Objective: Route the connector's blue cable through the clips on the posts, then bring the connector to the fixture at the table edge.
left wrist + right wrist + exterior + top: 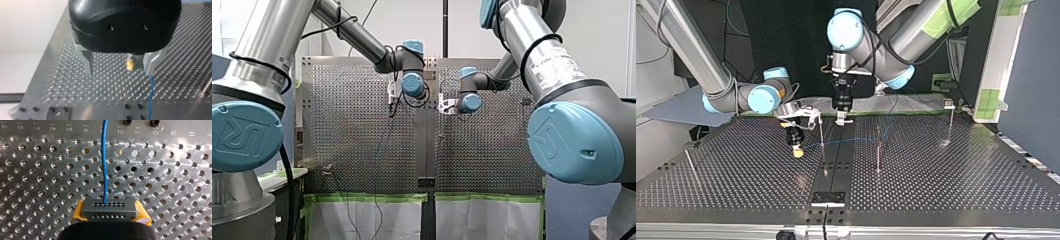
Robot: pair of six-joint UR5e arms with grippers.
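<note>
Two grippers: right gripper [109,214] clamps black connector [109,208], blue cable [103,157] attached; left gripper [119,72] jaws apart. Numbers 14, 12 on table [175,182]; UR logo on joint cap [242,135].

In the right wrist view my right gripper's [110,214] housing covers the near part of the connector [109,206], and the blue cable [103,157] runs out past the picture's edge. In the left wrist view my left gripper's [118,72] black housing hides its fingers' roots. Whether the cable touches the finger it passes cannot be told, and the blurred yellow shape [130,65] ahead is perhaps the other gripper's pad. A slanted rod [206,87] is cut by the edge. In the top view the tops of the posts [878,152] are too small to read. In the front view the cable is a faint thread over the desk [352,125].
</note>
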